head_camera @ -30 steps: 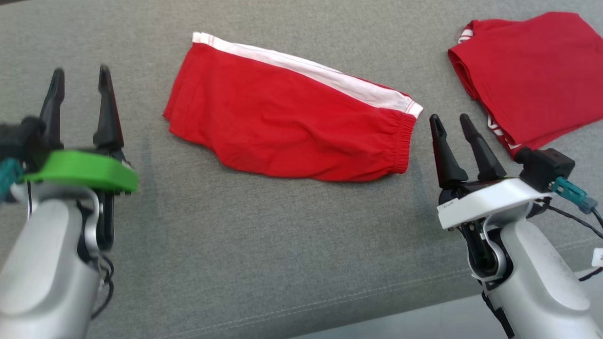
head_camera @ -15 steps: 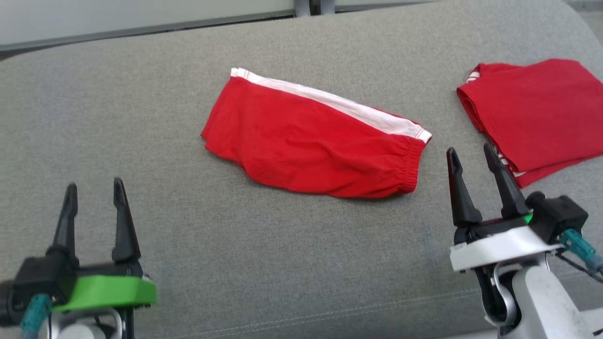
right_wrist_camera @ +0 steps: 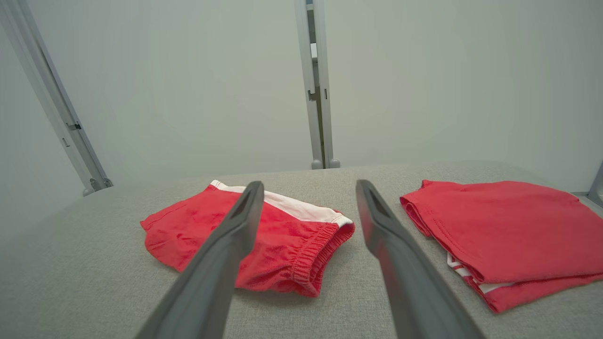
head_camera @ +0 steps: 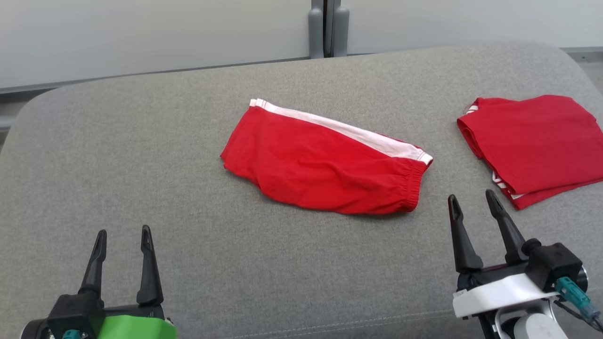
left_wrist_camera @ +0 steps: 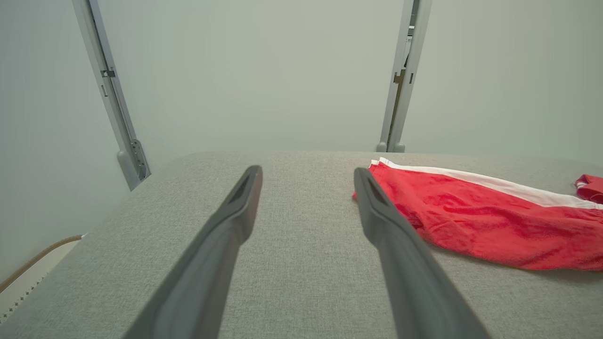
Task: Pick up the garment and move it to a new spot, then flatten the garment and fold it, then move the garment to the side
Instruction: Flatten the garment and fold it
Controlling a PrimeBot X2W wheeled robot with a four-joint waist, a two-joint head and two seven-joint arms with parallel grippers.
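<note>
The garment [head_camera: 325, 165], a pair of red shorts with a white stripe along the far edge, is lying folded flat near the middle of the grey fabric-covered desk [head_camera: 235, 273]. Its elastic waistband is pointing toward the robot's right and its leg hem toward the left. The cloth is showing a few soft wrinkles, and nothing is touching it.

The right gripper [head_camera: 471, 195] is hanging over the desk near the waistband end, a little to the right of it and closer to the robot. Its fingers are standing wide apart and holding nothing. In the right wrist view this gripper [right_wrist_camera: 309, 183] is pointing at the strip of bare desk between the garment [right_wrist_camera: 264, 235] and a second red garment [right_wrist_camera: 509, 226].

The left gripper [head_camera: 123, 230] is sitting well apart from the shorts at the lower left, its fingers likewise spread wide and empty. In the left wrist view it [left_wrist_camera: 307, 172] is looking across bare fabric, with the garment [left_wrist_camera: 471, 226] lying to the right of its fingers.

The second red garment [head_camera: 532, 141] is resting folded near the desk's right edge, apart from the shorts, with white trim peeking out along its near side. Behind the desk a pale wall [head_camera: 141, 33] is rising, with a grey upright post [head_camera: 325, 28] standing against it.
</note>
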